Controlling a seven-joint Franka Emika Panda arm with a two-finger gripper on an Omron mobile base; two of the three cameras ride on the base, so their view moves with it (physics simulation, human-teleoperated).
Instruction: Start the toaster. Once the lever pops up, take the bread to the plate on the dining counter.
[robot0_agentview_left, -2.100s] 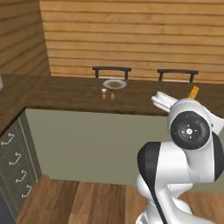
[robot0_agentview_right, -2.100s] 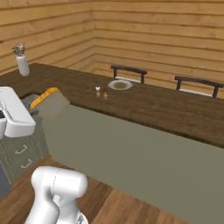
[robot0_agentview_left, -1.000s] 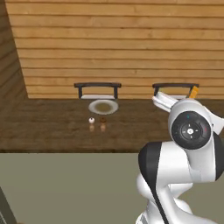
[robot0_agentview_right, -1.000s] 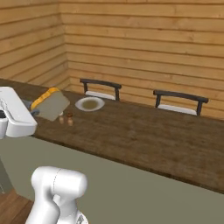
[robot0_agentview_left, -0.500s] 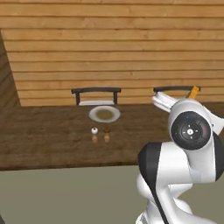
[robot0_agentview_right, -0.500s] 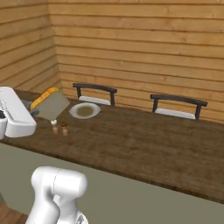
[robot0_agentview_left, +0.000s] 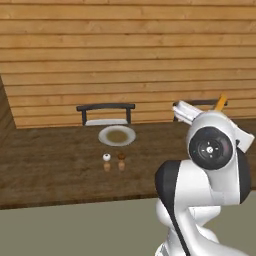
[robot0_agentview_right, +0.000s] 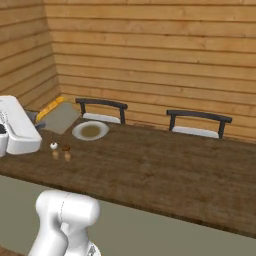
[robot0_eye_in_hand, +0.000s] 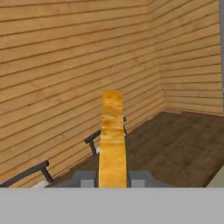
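While my gripper stays clamped on the bread, held edge-on and high so it clears the dining counter, I line up toward the plate beside two shakers.

Bread upright; plate on counter

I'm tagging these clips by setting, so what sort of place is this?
Most likely the dining side of a wood-panelled kitchen: a long dark wooden dining counter with two chairs pulled up behind it, a plate and small shakers set out. The gripper carries bread.
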